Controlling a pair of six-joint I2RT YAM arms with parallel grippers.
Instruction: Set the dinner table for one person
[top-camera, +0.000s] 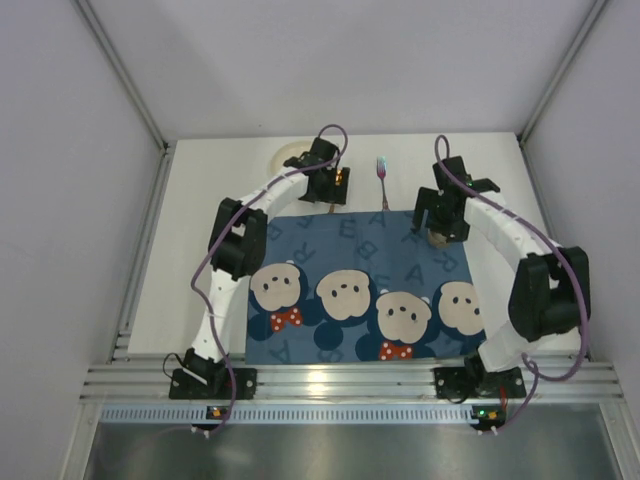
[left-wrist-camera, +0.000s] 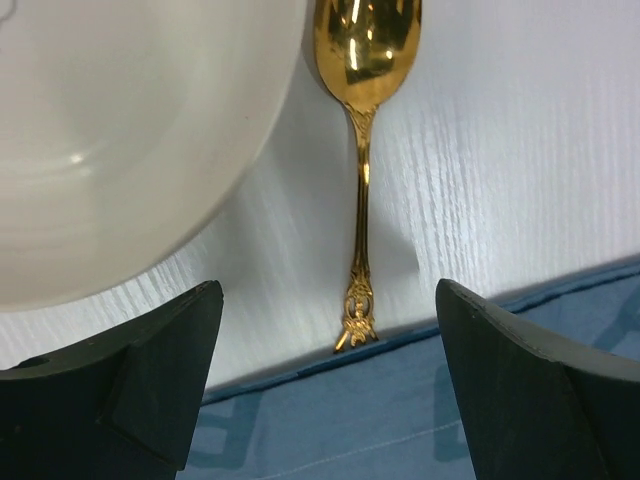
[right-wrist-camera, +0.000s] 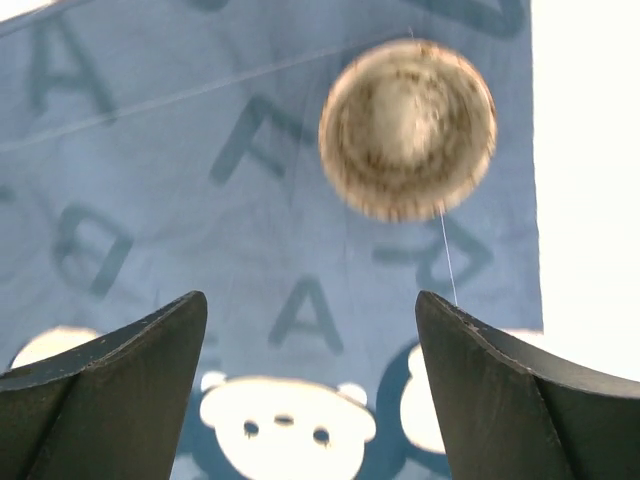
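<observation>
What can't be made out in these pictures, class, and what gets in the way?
- Plate: left wrist view, cut by top and left edges; from above, the left arm covers part.
- Gold spoon: left wrist view, bowl tip cut by top edge.
- Round object on placemat: right wrist view, blurred; identity unclear.
- Small utensil: top view, too small to tell its type.

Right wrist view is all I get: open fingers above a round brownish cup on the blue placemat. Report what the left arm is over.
Observer: The left gripper, open, hangs over a gold spoon lying on the white table.
Operator: Give me what lies beside that spoon.
Observer: A white plate, close beside the spoon's bowl.
Operator: Name any other cutlery.
Observer: A fork lies on the table beyond the placemat's far edge, near its middle.
</observation>
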